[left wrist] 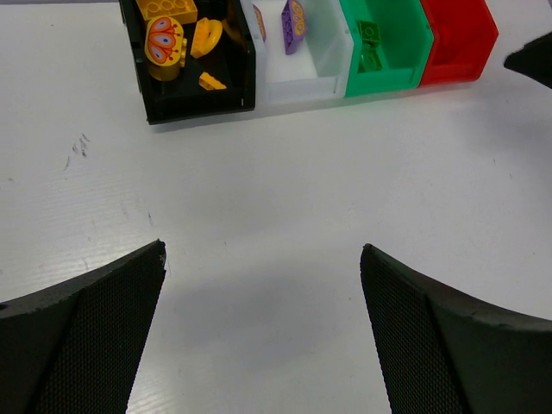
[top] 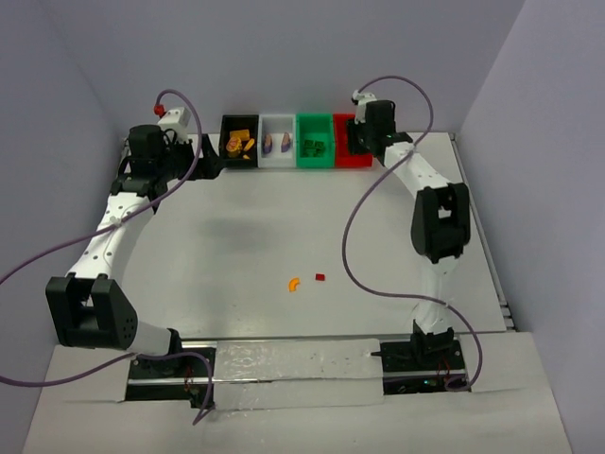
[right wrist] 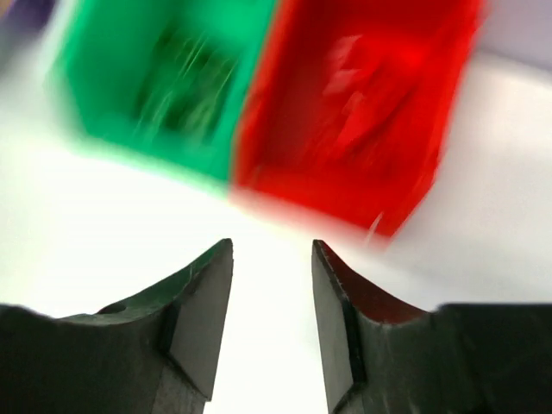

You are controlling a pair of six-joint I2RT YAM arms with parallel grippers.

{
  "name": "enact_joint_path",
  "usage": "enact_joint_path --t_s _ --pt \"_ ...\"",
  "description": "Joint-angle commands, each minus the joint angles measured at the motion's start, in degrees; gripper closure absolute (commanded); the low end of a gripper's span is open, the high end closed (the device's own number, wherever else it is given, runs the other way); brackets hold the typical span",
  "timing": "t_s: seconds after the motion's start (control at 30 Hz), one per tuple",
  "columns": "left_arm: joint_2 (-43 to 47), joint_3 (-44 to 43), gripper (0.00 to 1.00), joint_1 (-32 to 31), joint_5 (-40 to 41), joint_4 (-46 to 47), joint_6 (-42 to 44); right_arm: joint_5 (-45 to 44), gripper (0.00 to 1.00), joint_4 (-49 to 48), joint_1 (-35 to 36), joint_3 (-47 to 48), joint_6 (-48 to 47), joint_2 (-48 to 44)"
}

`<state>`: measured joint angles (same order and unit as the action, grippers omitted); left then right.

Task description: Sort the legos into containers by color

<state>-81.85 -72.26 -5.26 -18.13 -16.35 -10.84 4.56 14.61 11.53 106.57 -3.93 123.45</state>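
Note:
Four bins stand in a row at the back: black (top: pixel 238 140), white (top: pixel 277 142), green (top: pixel 315 142), red (top: pixel 354 158). An orange curved lego (top: pixel 294 283) and a small red lego (top: pixel 320 277) lie loose mid-table. My left gripper (top: pixel 210 154) is wide open and empty beside the black bin. In the left wrist view (left wrist: pixel 263 250) orange pieces (left wrist: pixel 168 39) lie in the black bin, purple ones (left wrist: pixel 293 15) in the white, green ones (left wrist: pixel 369 43) in the green. My right gripper (top: pixel 354 140) is at the red bin; its wrist view (right wrist: pixel 272 246) is blurred, jaws apart and empty.
The grey side walls close in the table left, right and behind the bins. Purple cables (top: pixel 354 236) loop from both arms over the table. The red bin (right wrist: pixel 362 103) and green bin (right wrist: pixel 164 86) fill the right wrist view just ahead of the fingers.

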Motion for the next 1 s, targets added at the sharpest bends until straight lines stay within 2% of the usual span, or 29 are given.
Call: enact_joint_path --t_s 0.0,0.03,0.13,0.2,0.33,0.6,0.97 --pt "4.3 1.3 0.01 0.2 -3.9 -1.0 4.2 23.0 0.47 6.9 1.2 -15.1 -8.9 -23.6" --pt "4.8 1.6 0.01 0.3 -4.8 -1.5 4.4 26.7 0.44 9.9 2.0 -17.3 -11.8 -27.1" --pt "5.5 2.3 0.01 1.0 -8.5 -2.4 4.5 27.6 0.35 20.3 7.8 -24.8 -19.0 -33.2" --pt "5.8 2.2 0.01 1.4 -9.7 -2.9 4.2 20.6 0.30 22.1 15.7 -32.5 -22.7 -37.8" --pt "6.3 1.6 0.01 2.0 -10.7 -3.3 3.3 14.3 0.23 20.9 25.3 -41.3 -20.5 -38.7" --pt "7.2 1.8 0.01 2.2 -10.6 -3.7 3.6 5.6 0.33 18.0 34.3 -46.0 -15.3 -32.0" --pt "6.7 2.3 0.01 2.3 -9.9 -3.3 4.0 4.8 0.36 17.2 35.4 -46.7 -16.8 -25.9"
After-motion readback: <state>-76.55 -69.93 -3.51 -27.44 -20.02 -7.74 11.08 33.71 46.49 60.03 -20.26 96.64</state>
